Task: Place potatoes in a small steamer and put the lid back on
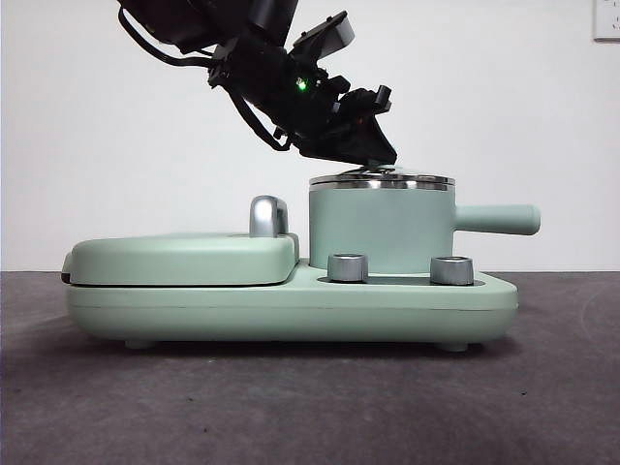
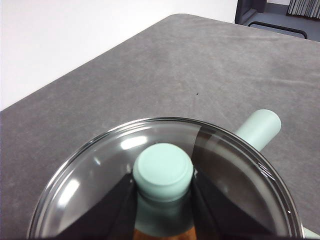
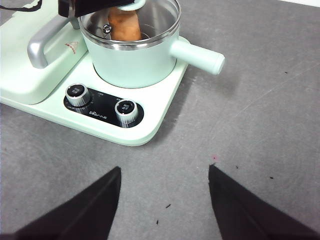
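Grey felt-like surface against a plain white wall; 1 mint-green cooking unit stands on it.

Item 1: small steamer, mint-green pot with steel rim, seated on the unit's right half; straight side handle points toward 3 o'clock in the front view.

Item 2: potatoes, 1 orange-brown lump, inside the steamer, seen through the glass.

Item 3: lid, clear glass with steel rim, lying on the steamer's rim; mint-green knob at its centre.

Item 4: left hand, directly above the steamer, tilted down from 10 o'clock in the front view, its 2 black jaws clenched against either side of the knob.

Item 5: right hand, released, jaws spread wide, hovering over bare surface well apart from the unit.

Item 6: flat griddle with chrome handle, on the unit's left half, just beside the steamer.

Item 7: 2 silver dials on a black panel on the unit's front.
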`<control>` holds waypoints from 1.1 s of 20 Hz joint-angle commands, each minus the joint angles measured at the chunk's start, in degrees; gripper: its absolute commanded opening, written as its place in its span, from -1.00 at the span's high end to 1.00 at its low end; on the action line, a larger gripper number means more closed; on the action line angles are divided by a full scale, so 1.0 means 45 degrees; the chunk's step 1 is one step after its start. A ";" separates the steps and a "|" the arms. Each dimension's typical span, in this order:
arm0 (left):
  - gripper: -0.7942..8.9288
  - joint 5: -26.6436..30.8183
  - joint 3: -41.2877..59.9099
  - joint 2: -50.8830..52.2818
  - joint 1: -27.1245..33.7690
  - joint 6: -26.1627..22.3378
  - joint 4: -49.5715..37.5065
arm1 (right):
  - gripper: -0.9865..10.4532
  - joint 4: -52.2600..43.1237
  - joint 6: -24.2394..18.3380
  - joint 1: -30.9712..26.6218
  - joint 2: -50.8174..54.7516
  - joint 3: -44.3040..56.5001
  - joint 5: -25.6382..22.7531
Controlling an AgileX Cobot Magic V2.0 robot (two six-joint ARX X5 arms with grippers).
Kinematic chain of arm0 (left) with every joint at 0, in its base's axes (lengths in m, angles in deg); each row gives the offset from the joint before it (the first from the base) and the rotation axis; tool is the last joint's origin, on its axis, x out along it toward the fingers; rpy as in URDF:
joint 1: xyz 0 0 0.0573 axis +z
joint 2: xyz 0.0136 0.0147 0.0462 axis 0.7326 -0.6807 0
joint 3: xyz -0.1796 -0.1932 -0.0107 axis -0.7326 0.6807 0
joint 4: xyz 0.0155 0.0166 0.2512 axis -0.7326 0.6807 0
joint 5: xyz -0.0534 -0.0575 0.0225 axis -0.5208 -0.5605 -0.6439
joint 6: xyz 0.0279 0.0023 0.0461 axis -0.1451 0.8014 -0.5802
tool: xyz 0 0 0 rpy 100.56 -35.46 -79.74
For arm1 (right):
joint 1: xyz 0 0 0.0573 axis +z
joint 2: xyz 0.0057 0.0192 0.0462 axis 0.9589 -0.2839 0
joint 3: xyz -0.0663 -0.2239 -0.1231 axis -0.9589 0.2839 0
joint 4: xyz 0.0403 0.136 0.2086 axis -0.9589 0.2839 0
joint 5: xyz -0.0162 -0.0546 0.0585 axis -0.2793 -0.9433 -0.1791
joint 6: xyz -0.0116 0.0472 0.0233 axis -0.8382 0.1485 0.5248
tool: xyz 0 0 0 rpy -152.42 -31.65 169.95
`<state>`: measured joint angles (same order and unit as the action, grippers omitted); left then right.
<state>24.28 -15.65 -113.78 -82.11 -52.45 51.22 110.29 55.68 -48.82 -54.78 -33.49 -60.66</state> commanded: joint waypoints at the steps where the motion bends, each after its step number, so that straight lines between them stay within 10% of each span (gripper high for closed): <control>1: 0.39 -0.0049 -0.0325 -0.0389 -0.0136 -0.0083 0.0325 | 0.35 -0.0107 0.0034 0.0063 -0.0039 -0.0049 -0.0044; 22: 0.20 -0.0743 0.1059 0.4493 0.2404 0.3269 0.4532 | 0.35 -0.0044 0.0034 0.0068 -0.0049 -0.0049 -0.0024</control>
<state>21.22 -10.12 -93.65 -71.05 -38.55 72.18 110.36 55.68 -48.82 -54.78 -33.49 -60.77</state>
